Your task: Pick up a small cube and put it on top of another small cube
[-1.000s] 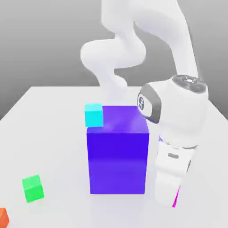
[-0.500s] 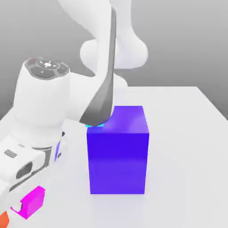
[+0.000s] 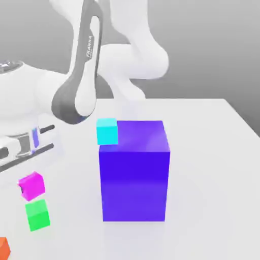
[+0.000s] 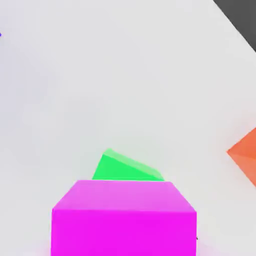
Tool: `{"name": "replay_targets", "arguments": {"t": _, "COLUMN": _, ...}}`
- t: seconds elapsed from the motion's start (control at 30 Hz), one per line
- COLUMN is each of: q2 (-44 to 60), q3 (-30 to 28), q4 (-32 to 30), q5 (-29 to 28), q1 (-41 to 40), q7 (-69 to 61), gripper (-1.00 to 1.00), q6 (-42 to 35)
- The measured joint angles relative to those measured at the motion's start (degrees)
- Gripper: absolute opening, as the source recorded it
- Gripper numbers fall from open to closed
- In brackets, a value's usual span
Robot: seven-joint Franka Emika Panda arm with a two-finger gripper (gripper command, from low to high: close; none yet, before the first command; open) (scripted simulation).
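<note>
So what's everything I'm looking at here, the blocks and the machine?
Magenta cube: one, bright pink, held just above the green cube, at the exterior view's left.
Green cube: one, bright green, on the table below the magenta cube.
Orange-red cube: one, at the exterior view's lower left corner, partly cut off.
Cyan cube: one, at the big block's upper left corner.
Big block: one, blue-purple, mid-table.
Table: one, white.
Robot arm: one, white and grey, reaching toward the left.
Gripper: one, shut on the magenta cube.
</note>
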Motion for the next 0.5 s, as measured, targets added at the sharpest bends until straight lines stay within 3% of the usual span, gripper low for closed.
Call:
{"name": "replay_targets", "arguments": {"t": 0.1, "q2": 3.72, "q3": 2.08, "q4": 0.16, "q5": 3.46, "q1": -1.51, "q7": -2.51, "gripper": -1.00, "q6": 2.99}}
{"name": "replay_targets", "arguments": {"t": 0.13, "q2": 4.63, "q3": 2.66, "q4": 0.19, "q5": 4.35, "q1": -1.96, "q7": -3.15, "gripper": 1.00, "q6": 3.70}}
{"name": "replay_targets", "arguments": {"t": 0.33, "q2": 5.10, "q3": 2.90, "q4": 0.21, "q5": 4.77, "q1": -2.13, "q7": -3.47, "gripper": 1.00, "q6": 4.09}}
{"name": "replay_targets", "arguments": {"t": 0.5, "q2": 0.37, "q3": 0.78, "q4": 0.01, "q5": 0.13, "q1": -0.76, "q7": -0.10, "gripper": 1.00, "q6": 0.48}}
